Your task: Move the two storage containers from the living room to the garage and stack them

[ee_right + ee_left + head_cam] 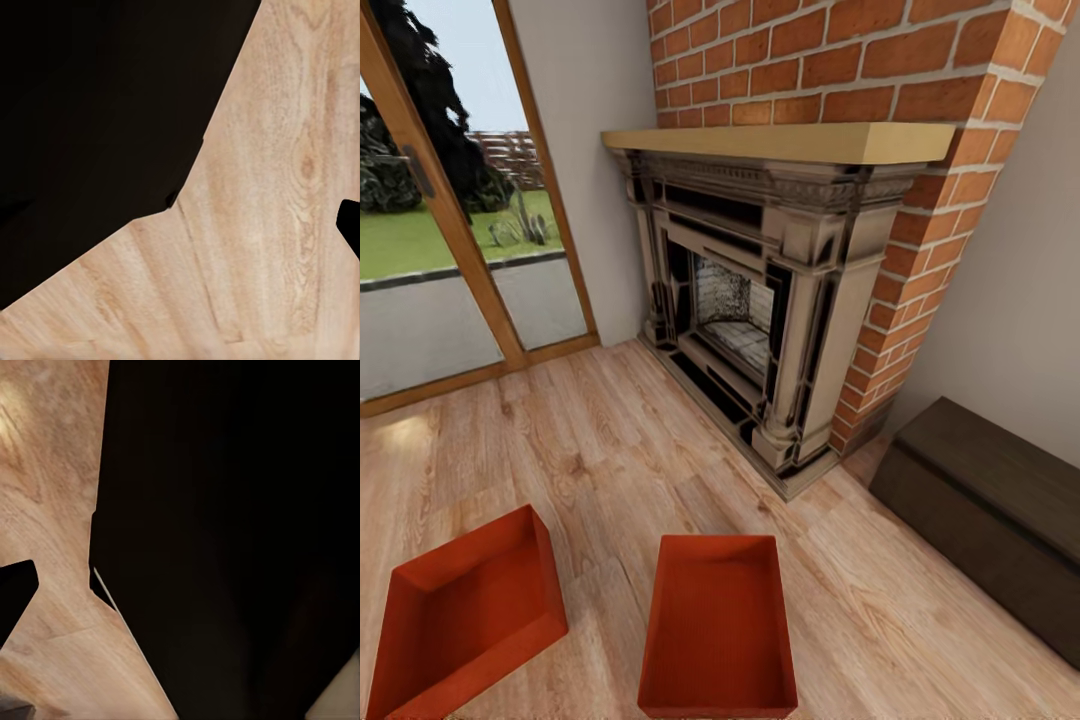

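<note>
2 storage containers sit on the light wood plank floor (610,440) at the bottom of the head view: one orange-red bin (465,615) at lower left, turned at an angle, and a second orange-red bin (718,625) at bottom centre, lying roughly square to the camera, the 2 near each other but apart. Both are lidless and look empty. Behind them, at centre, stands 1 fireplace (760,300) under a pale wood mantel (780,140) and a brick chimney breast (840,60); 1 wood-framed glass door (450,220) fills the upper left, and 1 dark brown wooden chest (990,500), not part of the job, lies at right. Both wrist views look down at plank flooring past large black shapes, most likely the robot's own body, and whether either gripper's fingers are apart or together cannot be told. The step in hand appears to be the approach for the first pick-up, with nothing yet lifted. To do it well, I would square the base to the centre bin, since it already lies straight, lower the trunk, and grip opposite walls with both arms so the bin stays level, keeping clear of the angled bin
</note>
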